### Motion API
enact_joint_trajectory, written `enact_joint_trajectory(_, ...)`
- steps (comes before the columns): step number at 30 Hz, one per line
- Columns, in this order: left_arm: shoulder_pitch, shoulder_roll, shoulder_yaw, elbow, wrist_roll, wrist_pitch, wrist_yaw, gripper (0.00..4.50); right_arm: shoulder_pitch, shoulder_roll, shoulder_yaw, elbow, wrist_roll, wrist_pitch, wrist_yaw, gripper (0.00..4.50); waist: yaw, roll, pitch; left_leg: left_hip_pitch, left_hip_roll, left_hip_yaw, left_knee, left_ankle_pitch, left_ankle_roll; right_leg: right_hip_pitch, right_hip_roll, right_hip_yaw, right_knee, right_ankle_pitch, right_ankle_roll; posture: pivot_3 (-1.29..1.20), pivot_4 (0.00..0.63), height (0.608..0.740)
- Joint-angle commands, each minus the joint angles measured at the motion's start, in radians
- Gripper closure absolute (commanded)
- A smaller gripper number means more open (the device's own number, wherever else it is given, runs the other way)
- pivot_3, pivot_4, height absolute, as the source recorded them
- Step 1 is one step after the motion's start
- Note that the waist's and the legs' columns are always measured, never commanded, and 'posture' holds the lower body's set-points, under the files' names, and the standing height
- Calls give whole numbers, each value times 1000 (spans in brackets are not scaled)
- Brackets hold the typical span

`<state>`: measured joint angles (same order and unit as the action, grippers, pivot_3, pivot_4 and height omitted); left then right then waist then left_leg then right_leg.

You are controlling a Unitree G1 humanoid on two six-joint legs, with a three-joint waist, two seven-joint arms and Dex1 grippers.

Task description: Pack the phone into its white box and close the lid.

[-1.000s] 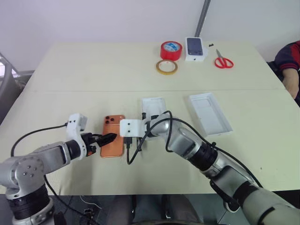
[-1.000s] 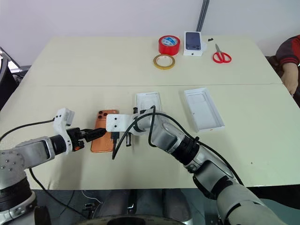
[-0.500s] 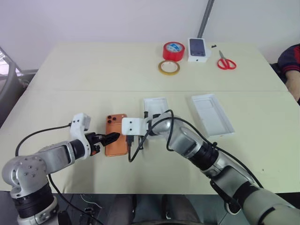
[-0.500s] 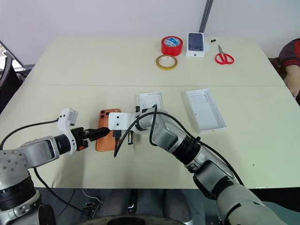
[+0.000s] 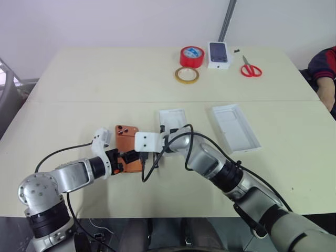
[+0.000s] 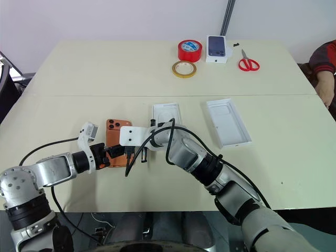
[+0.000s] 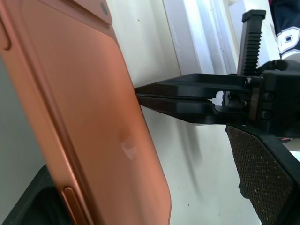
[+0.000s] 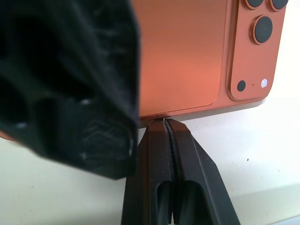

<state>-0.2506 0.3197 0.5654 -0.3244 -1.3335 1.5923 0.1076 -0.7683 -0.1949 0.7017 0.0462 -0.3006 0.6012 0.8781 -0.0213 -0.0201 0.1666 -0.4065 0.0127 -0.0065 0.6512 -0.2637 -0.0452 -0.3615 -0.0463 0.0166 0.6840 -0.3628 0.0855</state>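
You've got a big cream table (image 5: 79, 79), two panels with a seam running across. On the near panel, near the middle, sits the white box (image 5: 171, 119), a shallow tray partly behind the right arm's wrist camera block. To its right, well apart, lies the lid (image 5: 235, 127), open side up, plain white inside.

The phone (image 6: 116, 140), copper-orange back up with the lens cluster at the far corner, lies on the table just left of the white box, not in it yet. In the left wrist view it looks tilted, one long edge lifted off the table.

Left gripper (image 5: 127, 156): your fingers stand wide, one on each side of the phone's near end. In the left wrist view one finger (image 7: 265, 173) with its textured pad is beside the phone and apart from it, the other one under the raised edge. They don't pinch it.

Right gripper (image 8: 164, 125): fingers pressed fully together, holding nothing, tips right against the phone's long right edge at table level.

Far side of the table: red tape roll (image 5: 191, 56), tan tape ring (image 5: 187, 75) in front of it, a small white box printed with a dark phone (image 5: 219, 54), red-handled scissors (image 5: 250, 68). A person's sleeve (image 5: 323, 65) at the far right edge.
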Motion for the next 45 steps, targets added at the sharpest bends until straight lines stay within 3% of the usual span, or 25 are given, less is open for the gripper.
enact_joint_trajectory(1,-6,36,32,28,-54,-57,64,234,4,10,2,-9,1,-1,1,4482,0,0,0,0,0,0,0,0,0,0,0,0,0,0,0,0,150,740)
enact_joint_trajectory(6,32,65,17,77,-158,-151,161,234,6,7,2,-13,-1,1,-2,4482,0,0,0,0,0,0,0,0,0,0,0,0,0,0,0,0,150,740)
enact_joint_trajectory(7,41,73,4,80,-179,-168,174,758,6,7,2,-13,-2,1,-2,4500,0,0,0,0,0,0,0,0,0,0,0,0,0,0,0,0,150,740)
enact_joint_trajectory(8,52,77,-5,79,-197,-186,188,1010,6,6,3,-15,-3,1,-3,4500,0,0,0,0,0,0,0,0,0,0,0,0,0,0,0,0,150,740)
enact_joint_trajectory(14,104,130,-66,82,-333,-304,264,3936,2,-4,1,-22,-10,-3,-5,4500,3,0,0,0,0,0,0,0,0,0,0,0,0,0,0,0,150,740)
enact_joint_trajectory(21,168,208,-155,70,-479,-455,327,3936,-3,-46,-67,-116,15,29,9,4500,3,0,0,-1,0,0,-1,0,0,-1,0,0,-1,0,0,0,150,740)
enact_joint_trajectory(23,184,222,-170,66,-513,-500,340,4430,11,-75,-105,-178,38,40,21,4500,4,0,0,-2,0,0,-1,0,0,-1,-1,0,-2,0,0,0,150,740)
enact_joint_trajectory(24,187,230,-175,65,-532,-524,345,4468,19,-91,-125,-209,50,43,27,4500,3,0,0,-2,0,0,-1,0,0,-1,-1,0,-2,0,0,0,150,740)
enact_joint_trajectory(29,131,243,-201,46,-623,-643,369,4468,94,-190,-304,-356,155,-8,33,4500,7,-1,1,-2,0,-1,-1,-1,1,-1,-1,0,-2,0,0,0,150,740)
enact_joint_trajectory(32,49,199,-240,45,-639,-700,392,4468,156,-285,-435,-413,239,-65,73,4500,17,-1,2,-2,-1,-1,-1,-1,1,0,-1,-1,-3,0,0,0,150,740)
enact_joint_trajectory(37,-96,94,-360,88,-607,-775,412,4468,236,-409,-632,-456,419,31,145,4500,22,-1,2,-2,-1,-1,1,-1,2,3,-2,-1,-5,0,0,0,150,740)
enact_joint_trajectory(45,-218,-64,-508,287,-403,-760,342,4468,329,-523,-738,-458,455,49,78,4500,5,-1,2,-1,0,0,1,0,1,3,2,0,-5,0,0,0,150,740)
